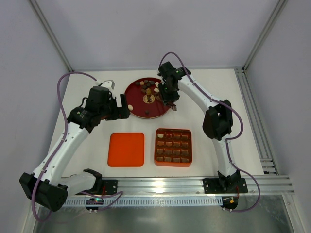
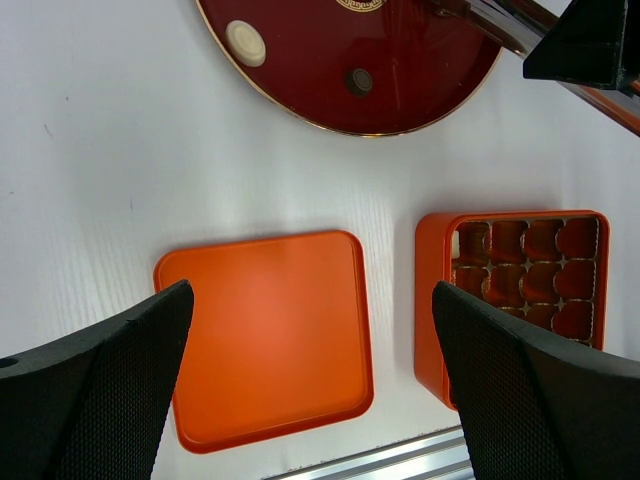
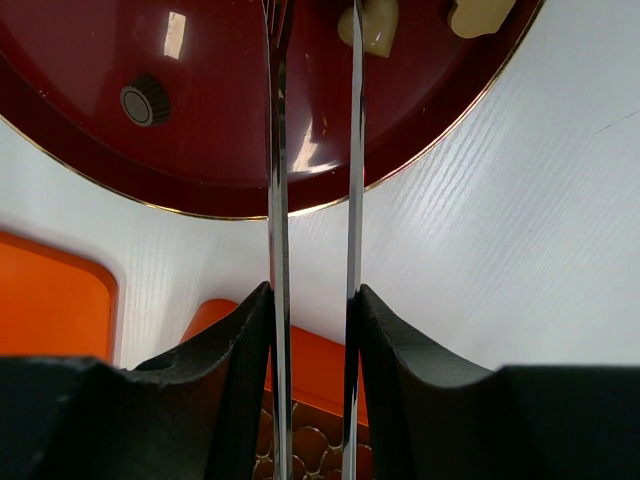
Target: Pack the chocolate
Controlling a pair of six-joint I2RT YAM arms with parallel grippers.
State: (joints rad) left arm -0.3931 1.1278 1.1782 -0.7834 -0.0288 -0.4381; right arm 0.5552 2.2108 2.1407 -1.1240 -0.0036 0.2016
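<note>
A robotics lab cell: grey panel walls [image 1: 146,29] box in a white surface [image 1: 146,125], left arm [image 1: 63,145] and right arm [image 1: 194,94] bolted to an aluminium rail [image 1: 184,183]

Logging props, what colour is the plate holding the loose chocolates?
Glossy dark red plate with a thin gold rim, clearest in the left wrist view.

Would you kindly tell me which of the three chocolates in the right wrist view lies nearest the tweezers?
The cream heart-shaped chocolate, right beside the tweezers; the dark round chocolate and the other cream piece sit farther off.
</note>
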